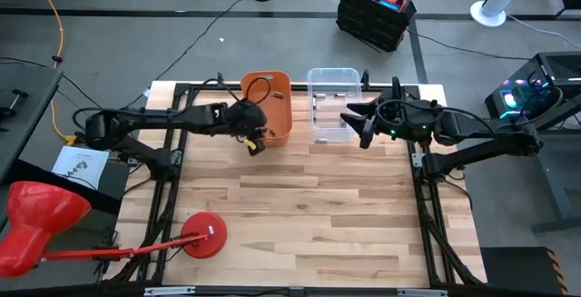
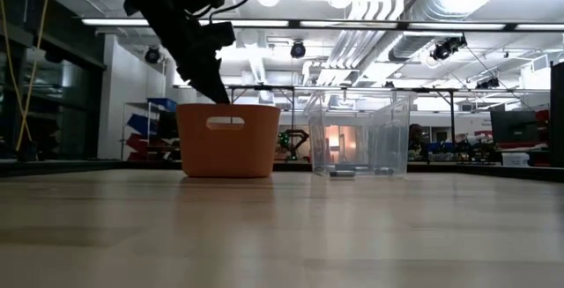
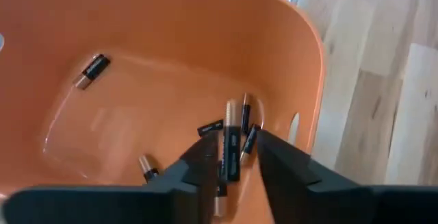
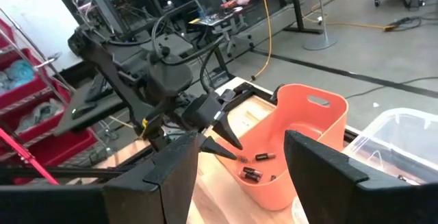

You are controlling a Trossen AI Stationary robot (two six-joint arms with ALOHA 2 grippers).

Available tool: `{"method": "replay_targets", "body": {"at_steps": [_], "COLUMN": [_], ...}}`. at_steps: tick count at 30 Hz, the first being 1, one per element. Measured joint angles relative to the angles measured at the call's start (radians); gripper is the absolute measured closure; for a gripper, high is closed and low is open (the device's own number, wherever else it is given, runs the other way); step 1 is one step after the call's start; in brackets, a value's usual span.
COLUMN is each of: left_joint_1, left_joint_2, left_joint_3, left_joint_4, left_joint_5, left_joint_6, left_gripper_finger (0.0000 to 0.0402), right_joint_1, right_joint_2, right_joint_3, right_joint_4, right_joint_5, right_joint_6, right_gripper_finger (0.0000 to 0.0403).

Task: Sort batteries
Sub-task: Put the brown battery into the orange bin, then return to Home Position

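The orange bin stands at the table's far middle, and several batteries lie on its floor. My left gripper hangs over the bin's near end, slanting down into it, fingers open. One copper-and-black battery shows upright in the gap between the fingers. It is apart from both and looks larger than the ones on the floor. My right gripper hovers open and nearly level over the right end of the clear bin, which has a few batteries on its floor.
The two bins stand side by side at the far edge. A red round-footed stand with a red cone sits at the near left corner. Bare wooden tabletop fills the middle and near side, with dark frame rails along both sides.
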Motion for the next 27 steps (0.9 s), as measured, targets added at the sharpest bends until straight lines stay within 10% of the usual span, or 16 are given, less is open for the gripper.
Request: {"method": "replay_targets", "body": {"at_steps": [11, 14, 21, 27], "left_joint_1": [-0.004, -0.055, -0.264, -0.364], "left_joint_2": [-0.024, -0.093, -0.259, -0.356], "left_joint_3": [0.046, 0.026, -0.261, -0.484], "left_joint_4": [0.103, 0.230, 0.834, 1.046], "left_joint_5": [0.106, 0.208, 0.055, -0.021], "left_joint_6": [-0.141, -0.168, -0.264, -0.293], "left_gripper_finger": [0.0222, 0.0228, 0.0255, 0.0310], "right_joint_1": [0.000, 0.000, 0.037, 0.156], "right_joint_2": [-0.035, -0.067, -0.109, -0.087], "right_joint_3": [0.000, 0.000, 0.000, 0.000], "right_joint_4": [-0.036, -0.045, 0.062, 0.124], "right_joint_5": [-0.043, -0.088, -0.235, -0.095], "right_joint_6": [-0.045, -0.018, 0.130, 0.078], "right_gripper_finger": [0.0192, 0.0192, 0.0193, 0.0259]}}
